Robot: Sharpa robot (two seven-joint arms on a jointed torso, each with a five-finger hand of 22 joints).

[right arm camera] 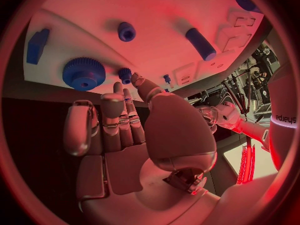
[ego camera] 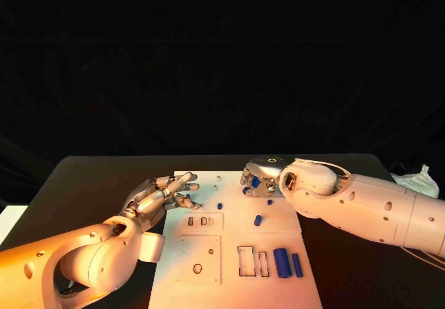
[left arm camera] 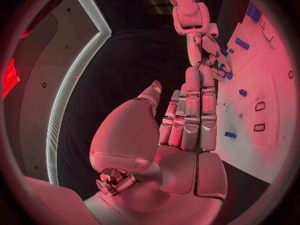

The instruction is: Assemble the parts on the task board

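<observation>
A flat white board [ego camera: 236, 257] lies on the black table [ego camera: 92, 187], and it looks smooth and hard like plastic. The left hand [ego camera: 165, 196] hangs over the board's left edge. It is shiny silver metal, its fingers [left arm camera: 200, 105] are straight and lie close side by side, and it holds nothing. The right hand [ego camera: 260, 177] is over the far end of the board, with its white, smooth, round arm behind it. Its fingers [right arm camera: 122, 117] are curled down with small gaps between them, and nothing is in them. Just past those fingertips sits a round blue wheel [right arm camera: 83, 73] with little teeth all around its rim, on the board's far part. Near it is a small blue peg [right arm camera: 125, 75], a short blue tube [right arm camera: 127, 31] with a hole in the end, and a flat blue block [right arm camera: 37, 46] close to the board's edge. A longer blue rod [ego camera: 258, 220], smooth and round, lies in the middle of the board, and a tiny blue pin [ego camera: 220, 206] stands a little to its left. At the near end, two long blue bars [ego camera: 287, 264] lie side by side next to two empty slots with dark edges [ego camera: 252, 261]. More small holes are cut in the board, some oval [ego camera: 197, 268] and some like little boxes [ego camera: 197, 221]. Whether the wheel sits on a post or just lies flat is hard to see.
</observation>
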